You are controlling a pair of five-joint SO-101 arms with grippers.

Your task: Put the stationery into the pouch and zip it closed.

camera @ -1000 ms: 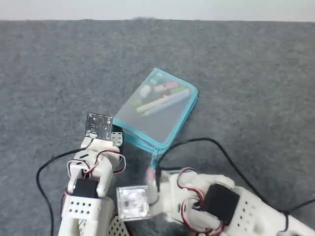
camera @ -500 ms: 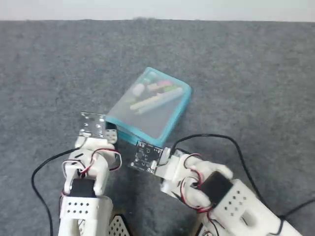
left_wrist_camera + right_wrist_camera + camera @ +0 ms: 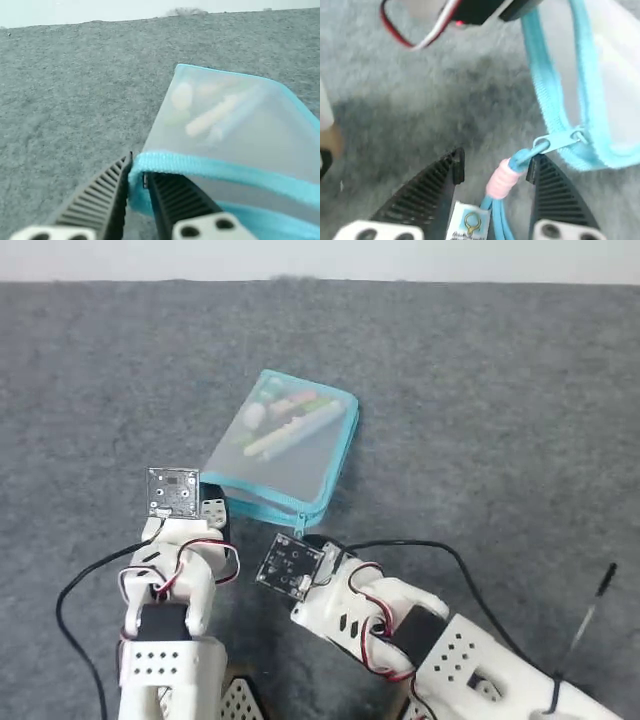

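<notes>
A translucent pouch (image 3: 290,455) with teal trim lies on the grey carpet, with pale pens and an eraser (image 3: 288,422) showing through its side. My left gripper (image 3: 214,508) is at the pouch's near-left corner, shut on the teal edge (image 3: 165,162). The stationery (image 3: 215,114) shows blurred behind the mesh. My right gripper (image 3: 303,539) sits at the pouch's near corner by the zipper. Its jaws stand open around the teal pull cord with a pink bead (image 3: 501,176), and the zipper slider (image 3: 555,142) is just past one fingertip (image 3: 536,164).
Grey carpet (image 3: 480,390) covers the whole table, with free room on the far side and to the right. A black cable (image 3: 440,548) loops over the right arm. The left arm's red and white wires (image 3: 435,30) hang close by.
The pouch has slid left and farther away, held by the left gripper. The right arm has swung forward from near the table's front up to the zipper end.
</notes>
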